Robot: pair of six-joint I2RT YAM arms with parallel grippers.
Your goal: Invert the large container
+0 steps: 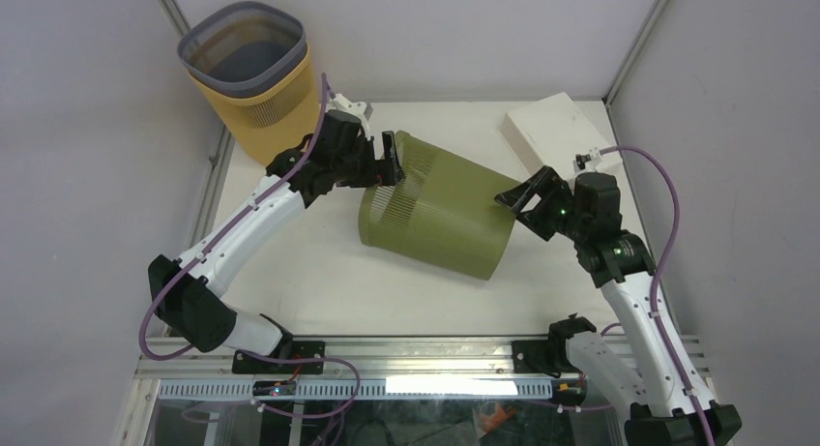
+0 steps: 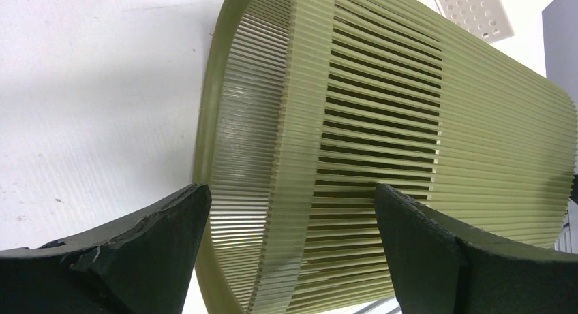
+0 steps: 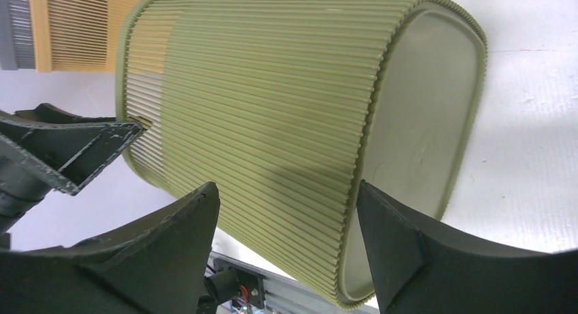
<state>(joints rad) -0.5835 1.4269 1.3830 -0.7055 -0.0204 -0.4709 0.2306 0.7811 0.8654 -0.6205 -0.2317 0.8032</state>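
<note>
Large container (image 1: pixel 440 219): olive-green ribbed bin lying on its side near the middle of the table (image 1: pixel 290 272), mouth toward the far left, base toward the near right.
Container wall (image 2: pixel 409 110): fine parallel ribs run from mouth to base. A band just behind the rim is slotted, and the gaps show dark.
Container base (image 3: pixel 422 116): smooth and flat with rounded corners, facing the right arm. I can make out no lettering on it.
Left gripper (image 1: pixel 389 165): at the mouth end, jaws spread wide. In the left wrist view the rim band passes between the two fingers (image 2: pixel 286 195). I cannot tell whether either pad touches it.
Right gripper (image 1: pixel 512 202): at the base end, jaws also wide. In its own view the fingers (image 3: pixel 287 191) straddle the edge where wall meets base, holding nothing.
Yellow basket (image 1: pixel 261 98): upright at the far left corner, behind the left gripper and apart from the green bin, ribbed in the same way, with a grey basket nested inside it.
White block (image 1: pixel 556 127): flat, at the far right of the table. Its face is perforated with small round holes (image 2: pixel 474 11).
Purple cables (image 1: pixel 667 194): looped along both arms.
</note>
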